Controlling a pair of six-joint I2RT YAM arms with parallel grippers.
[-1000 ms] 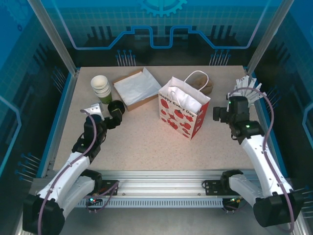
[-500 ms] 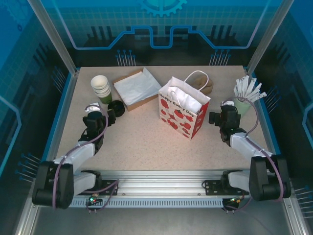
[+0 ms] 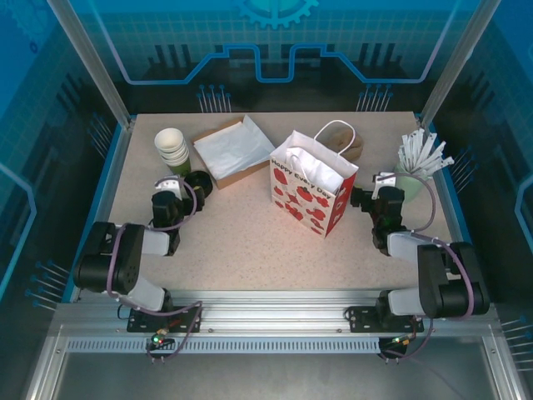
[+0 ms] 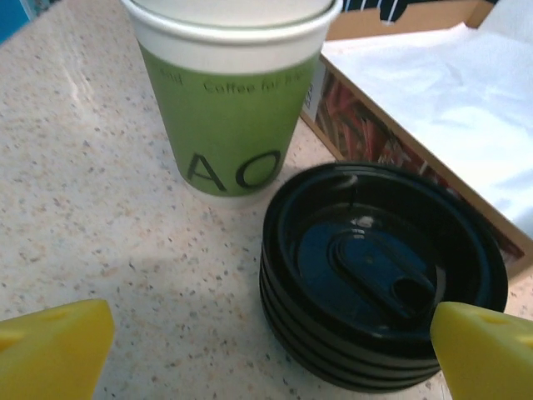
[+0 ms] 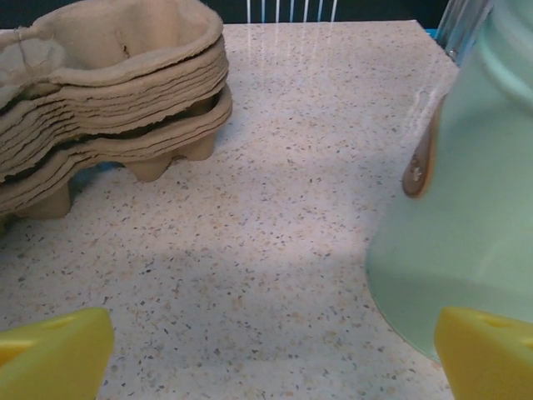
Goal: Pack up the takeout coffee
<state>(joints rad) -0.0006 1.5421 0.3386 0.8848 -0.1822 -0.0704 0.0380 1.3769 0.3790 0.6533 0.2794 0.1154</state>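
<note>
We see both arms folded low, wrists close above the desk (image 3: 250, 242). The left tool (image 4: 266, 354) lies level with its yellow fingers (image 4: 50, 350) spread wide apart and gripping nothing, and the right tool (image 5: 266, 350) is likewise spread with nothing between its fingers. A short stack of cup lids sits just ahead of the left tool, nearer its right finger, showing us a glossy round black lid with a sip hole and dark ridged sides; beyond it, ahead and to the tool's left, stands a green paper cup (image 4: 229, 125).
</note>
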